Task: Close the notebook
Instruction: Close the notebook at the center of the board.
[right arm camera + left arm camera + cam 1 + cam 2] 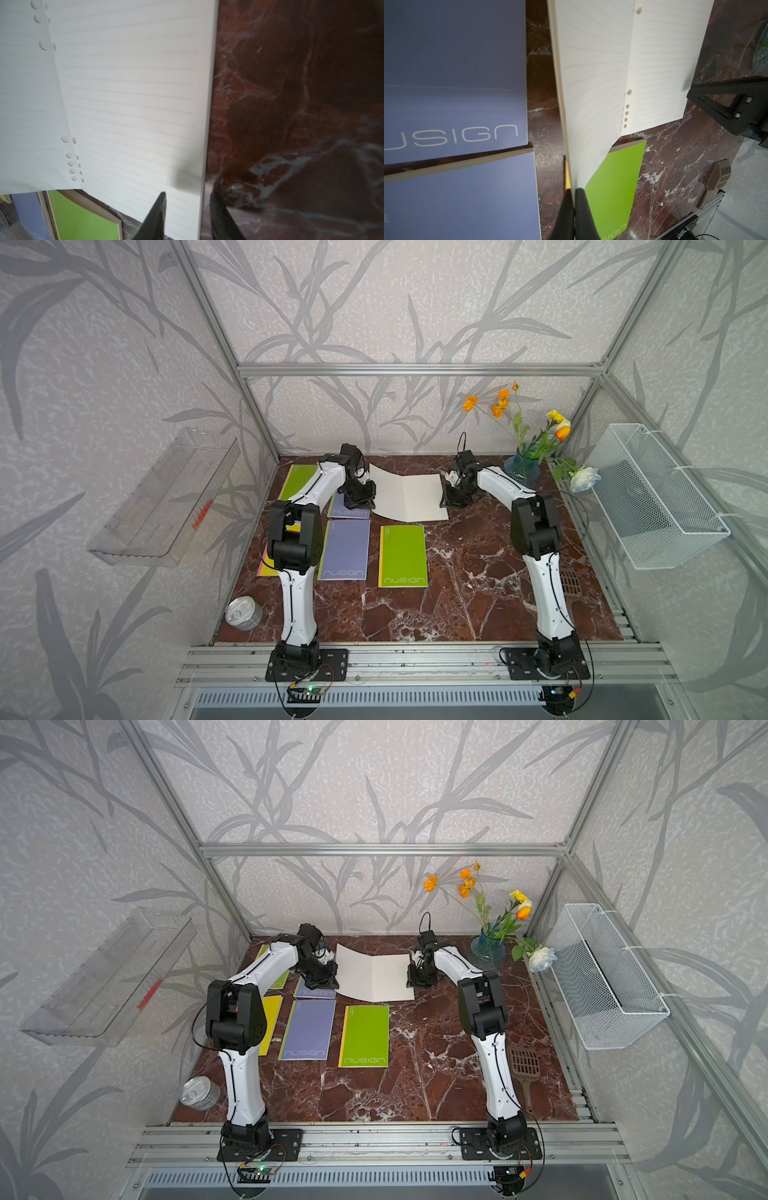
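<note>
Open notebook (409, 497) lay at the far middle of the marble table (478, 572), ruled pages up, between the two arms. Left-hand leaf stood raised and bowed off the table, its outer edge pinched in the clenched jaws of the left gripper (574, 194); held there, by judgement, so that the leaf could be swung over the spine onto the flat half. Right-hand leaf lay flat. Right gripper (187, 199) stood low at that leaf's outer edge, jaws parted and straddling the edge, one finger (158, 209) over the paper and one over the table; nothing visibly grasped. Placed so, probably, to keep the flat half from sliding or lifting during the fold. Closed green notebook (402, 556) lay just in front of the open one, two purple notebooks (345, 549) beside it toward the left arm; all clear of the fold. Vase (521, 468) stood near the right arm, apart from the pages.
</note>
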